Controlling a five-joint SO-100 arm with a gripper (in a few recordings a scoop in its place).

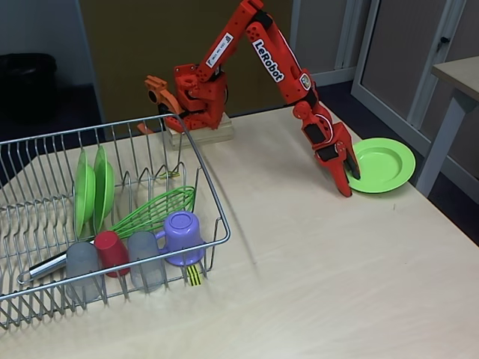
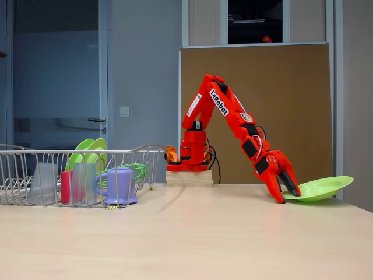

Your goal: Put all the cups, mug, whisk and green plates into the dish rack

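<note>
- The last green plate (image 1: 385,164) sits outside the dish rack (image 1: 213,224), at about 3 o'clock in the fixed view from above, well apart from the rack at 8 o'clock.
- In the side view this plate (image 2: 322,188) is tilted, its far edge lifted off the counter (image 2: 192,233).
- The end effector (image 1: 349,178) is at the plate's near rim, fingers closing.
- Already in the rack: two green plates (image 1: 93,191) standing upright in the dividers, the whisk (image 1: 153,211) lying flat, the red cup (image 1: 112,251), two grey cups (image 1: 81,269), and the mug (image 1: 182,238) upside down.
- Judging by this, the task is nearly done; only this one plate is left to carry over.
</note>
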